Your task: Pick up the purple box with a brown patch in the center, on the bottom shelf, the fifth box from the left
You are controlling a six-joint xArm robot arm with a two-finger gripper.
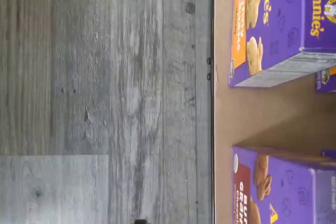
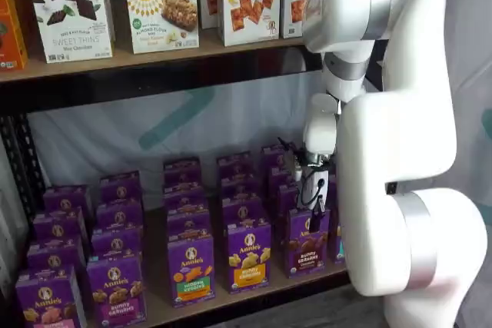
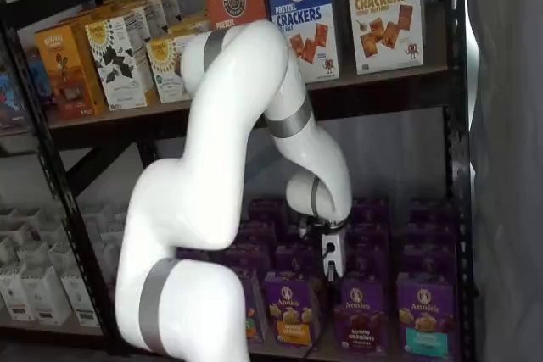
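Note:
The purple box [image 2: 307, 242] with dark brown snacks pictured stands at the front of the bottom shelf [image 2: 231, 297], right of an orange-banded carton [image 2: 248, 256]. It also shows in a shelf view [image 3: 357, 314] and in the wrist view [image 1: 273, 190]. My gripper [image 2: 316, 213] hangs in front of the box. In a shelf view the gripper [image 3: 331, 267] shows at the box's top left corner. Only dark fingers with no plain gap show, and they hold no box.
Rows of purple cartons fill the bottom shelf, with a teal-banded one [image 3: 424, 315] to the right. The upper shelf [image 2: 154, 59] holds cracker boxes above the arm. The wrist view shows the orange-banded carton [image 1: 273, 19], the bare shelf board [image 1: 252, 114] and the grey floor [image 1: 105, 98].

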